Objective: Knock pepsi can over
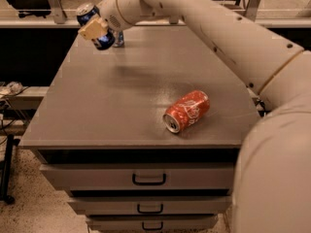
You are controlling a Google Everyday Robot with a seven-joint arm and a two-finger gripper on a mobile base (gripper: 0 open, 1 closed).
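The white, smooth-shelled arm entered at 4 o'clock and reached across to 11 o'clock. Its segments were rounded and tube-shaped.

The grey cabinet had a flat, matte top. Three drawers sat stacked in its front face. All three were shut, so their contents were hidden. Each carried a dark loop handle.

The red can lay on its side at 4 o'clock on the top, well apart from the other cans. Its silver end faced 7 o'clock.

The pepsi can, dark blue with a silver top, was held above the 11 o'clock corner of the cabinet top. It was tilted, with the top leaning toward 10 o'clock.

The gripper, tan and blocky, lay across the middle of the pepsi can, touching it. The gripper was closed on the can.

A second blue can showed just beside the pepsi can at its 4 o'clock, mostly hidden by the arm.
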